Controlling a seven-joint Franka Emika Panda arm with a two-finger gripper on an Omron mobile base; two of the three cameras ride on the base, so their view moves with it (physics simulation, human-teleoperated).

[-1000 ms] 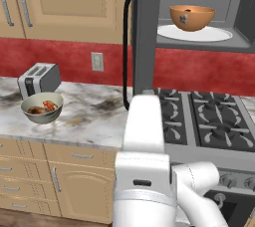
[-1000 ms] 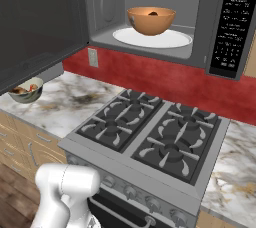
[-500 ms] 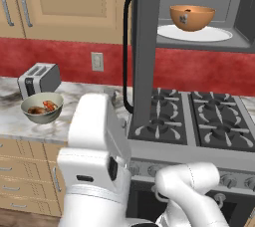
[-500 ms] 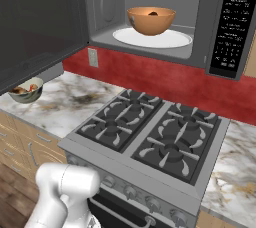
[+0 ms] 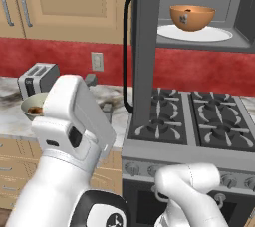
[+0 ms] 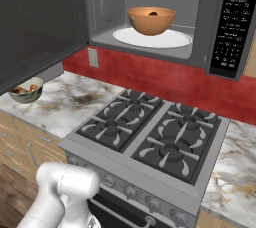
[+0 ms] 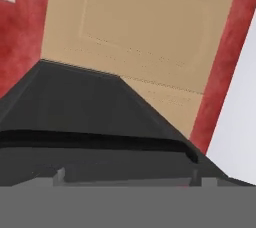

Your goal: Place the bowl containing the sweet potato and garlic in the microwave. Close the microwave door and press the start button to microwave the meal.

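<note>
Bowl (image 6: 151,20) sits on the white turntable plate (image 6: 175,39) in the microwave (image 5: 199,12) cavity, upper centre of the right base view, glossy orange-brown with a dark lump inside (probably the sweet potato). Next you'd swing the microwave door (image 5: 145,56), a stiff, flat dark panel standing open; expect it to turn easily on its hinge. Push on its face or hook the curved black bar handle (image 5: 126,52), smooth and likely slippery. Your gripper is spread wide, holding nothing.
</note>
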